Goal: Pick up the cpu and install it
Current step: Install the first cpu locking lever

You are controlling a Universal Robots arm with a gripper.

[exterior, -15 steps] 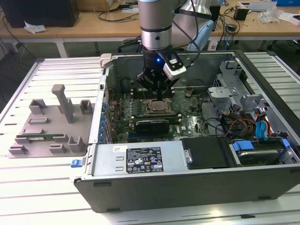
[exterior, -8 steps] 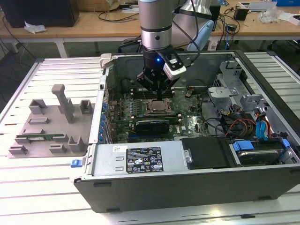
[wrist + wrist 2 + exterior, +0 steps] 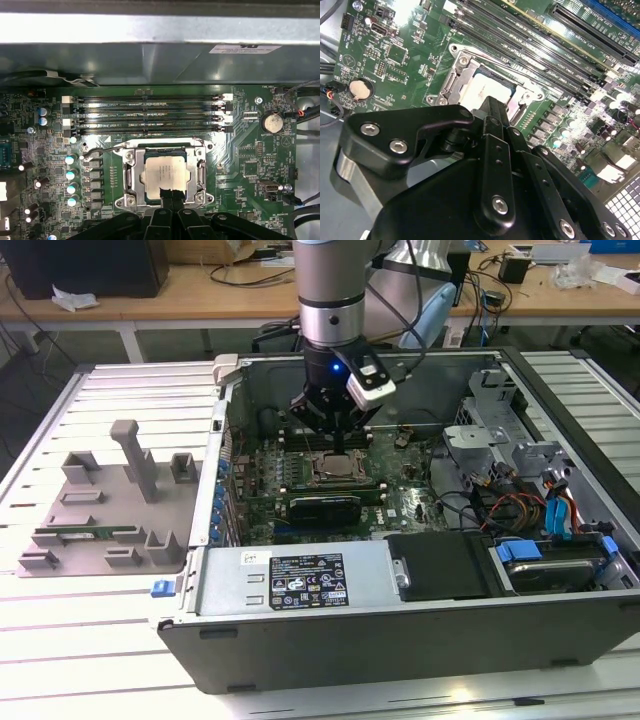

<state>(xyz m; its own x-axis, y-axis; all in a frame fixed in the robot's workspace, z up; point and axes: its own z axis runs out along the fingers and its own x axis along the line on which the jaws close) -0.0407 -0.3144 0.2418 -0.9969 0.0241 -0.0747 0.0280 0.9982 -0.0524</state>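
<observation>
Cpu (image 3: 162, 172) in socket (image 3: 131, 175), inside case (image 3: 400, 640), gripper (image 3: 169, 191) above

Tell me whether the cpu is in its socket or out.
In. In the first wrist view the cpu lies flat inside the socket's metal frame, with the hand over its edge.

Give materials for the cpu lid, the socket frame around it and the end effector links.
cpu: pale matte metal lid, likely plated; dull even sheen.
socket frame: bright bare metal, probably steel; sharp glints.
end effector: black matte links, metal or plastic unclear; silver screw heads.
</observation>
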